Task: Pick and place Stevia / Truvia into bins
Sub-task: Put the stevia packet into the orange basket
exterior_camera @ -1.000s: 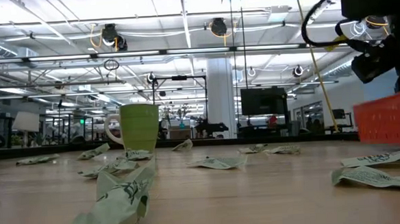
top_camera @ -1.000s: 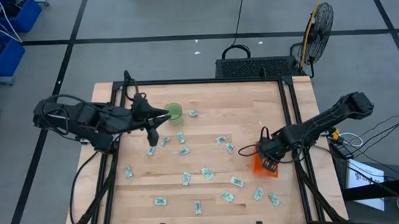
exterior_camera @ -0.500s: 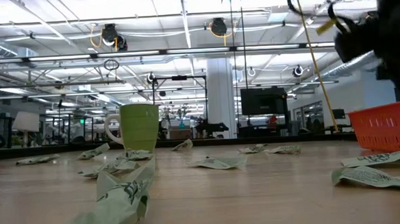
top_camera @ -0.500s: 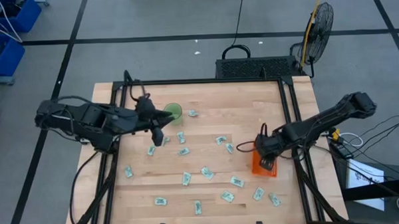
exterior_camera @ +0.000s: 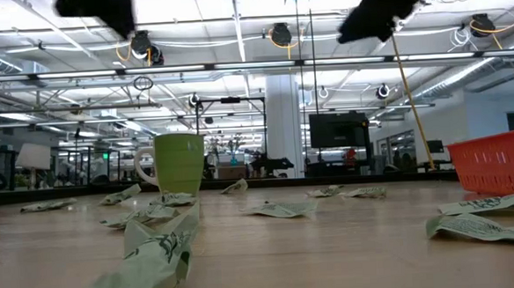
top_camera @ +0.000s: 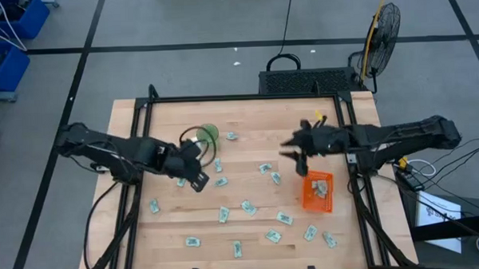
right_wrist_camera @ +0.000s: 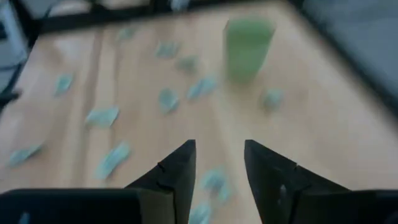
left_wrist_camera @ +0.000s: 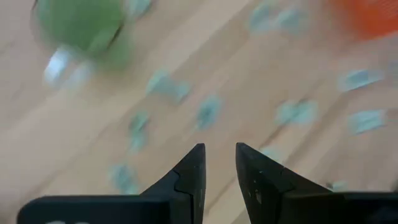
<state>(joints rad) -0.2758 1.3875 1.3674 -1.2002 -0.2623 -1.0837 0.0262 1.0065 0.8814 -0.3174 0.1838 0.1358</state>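
Several pale green and white Stevia packets (top_camera: 248,206) lie flat and scattered over the wooden table (top_camera: 247,114). The orange bin (top_camera: 317,192) stands at the table's right with a few packets inside; it also shows in the low view (exterior_camera: 496,160). My left gripper (top_camera: 199,181) hovers above the packets near the green cup (top_camera: 208,134). It is open by a narrow gap and empty in the left wrist view (left_wrist_camera: 219,165). My right gripper (top_camera: 293,153) is open and empty above the table, on the far left side of the bin; it also shows in the right wrist view (right_wrist_camera: 219,165).
The round green cup stands upright at the far left middle and shows in the low view (exterior_camera: 180,164). A black frame rail (top_camera: 351,138) runs along the table's sides. Bare wood lies along the far edge.
My right gripper has left the bin, risen and gone toward the table's far left. The bin, tilted a second ago, now stands level on the table. My left gripper has gone from beside the cup toward the near edge and a little right.
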